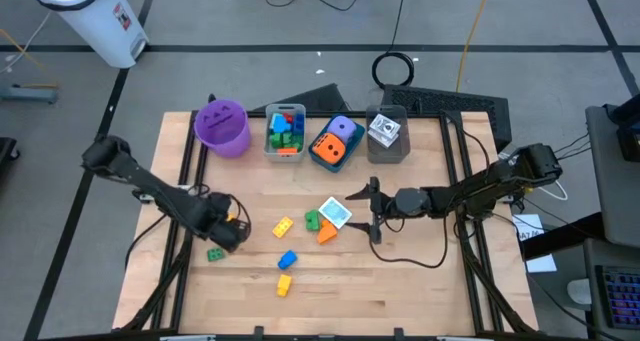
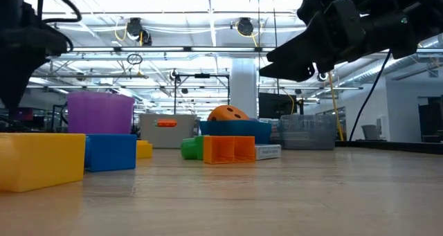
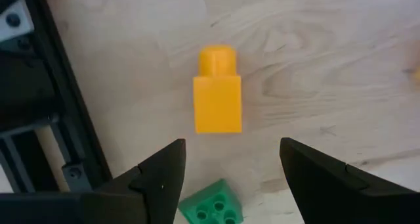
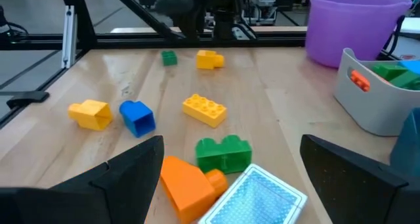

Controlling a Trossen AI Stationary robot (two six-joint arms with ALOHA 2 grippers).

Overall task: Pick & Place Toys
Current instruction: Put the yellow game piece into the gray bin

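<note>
My left gripper [image 1: 230, 233] is open and empty, low over the table's left part. A yellow brick [image 3: 218, 96] lies just ahead of its fingers and a green brick [image 3: 209, 205] lies between them, untouched. My right gripper [image 1: 370, 213] is open and empty right of centre, facing a loose cluster: a flat white-blue printed item [image 4: 257, 196], an orange brick [image 4: 189, 182], a green brick [image 4: 224, 153] and a yellow brick [image 4: 205, 110]. A blue brick [image 1: 287, 260] and another yellow brick [image 1: 284, 284] lie nearer the front edge. All rest flat on the wood.
Along the far edge stand a purple cup [image 1: 222, 127], an opaque grey bin [image 1: 285, 151] with bricks, a blue bin [image 1: 318, 157] holding orange and purple dice, and a grey bin [image 1: 388, 153] with a printed cube. Black rails [image 1: 186, 161] run along both table sides.
</note>
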